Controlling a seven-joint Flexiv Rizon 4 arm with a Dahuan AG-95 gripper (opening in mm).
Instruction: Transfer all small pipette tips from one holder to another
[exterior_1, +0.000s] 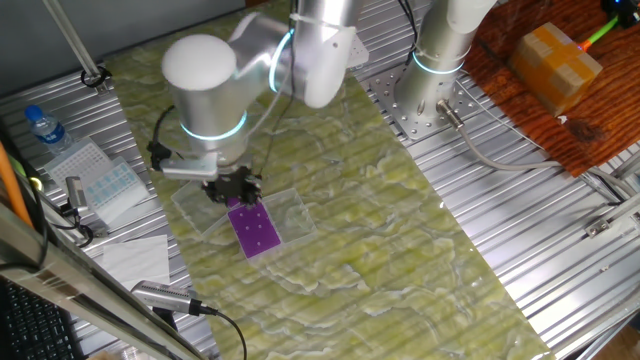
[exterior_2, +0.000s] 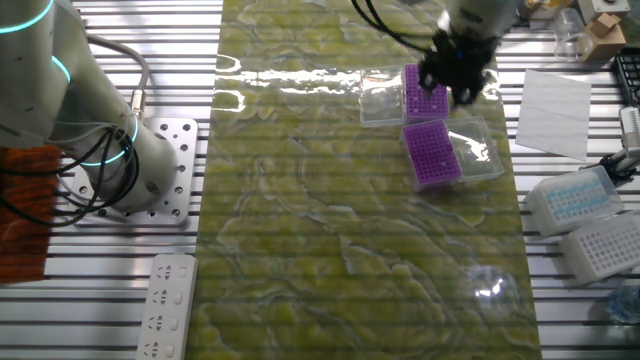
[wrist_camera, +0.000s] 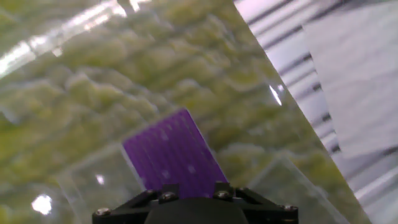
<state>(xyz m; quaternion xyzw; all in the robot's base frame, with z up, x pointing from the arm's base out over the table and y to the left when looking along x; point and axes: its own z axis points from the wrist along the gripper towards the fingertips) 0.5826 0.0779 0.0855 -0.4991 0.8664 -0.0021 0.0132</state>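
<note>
Two purple plates sit in clear plastic holders on the green mat. The other fixed view shows the far plate (exterior_2: 423, 95) and the near plate (exterior_2: 434, 153). My gripper (exterior_2: 456, 78) hangs right over the far plate's holder, its dark fingers low above it. One fixed view has the gripper (exterior_1: 235, 188) hiding one plate, with the other purple plate (exterior_1: 254, 229) just in front. A purple plate (wrist_camera: 173, 155) fills the hand view's centre, and small pipette tips (wrist_camera: 191, 168) show on it as a few pale dots. The fingers are too dark and blurred to read.
White tip boxes (exterior_2: 575, 196) (exterior_2: 604, 248) and a paper sheet (exterior_2: 555, 98) lie right of the mat. A second arm's base (exterior_2: 135, 165) and a power strip (exterior_2: 168, 305) stand to the left. A water bottle (exterior_1: 46, 129) and an orange block (exterior_1: 556, 56) sit off the mat.
</note>
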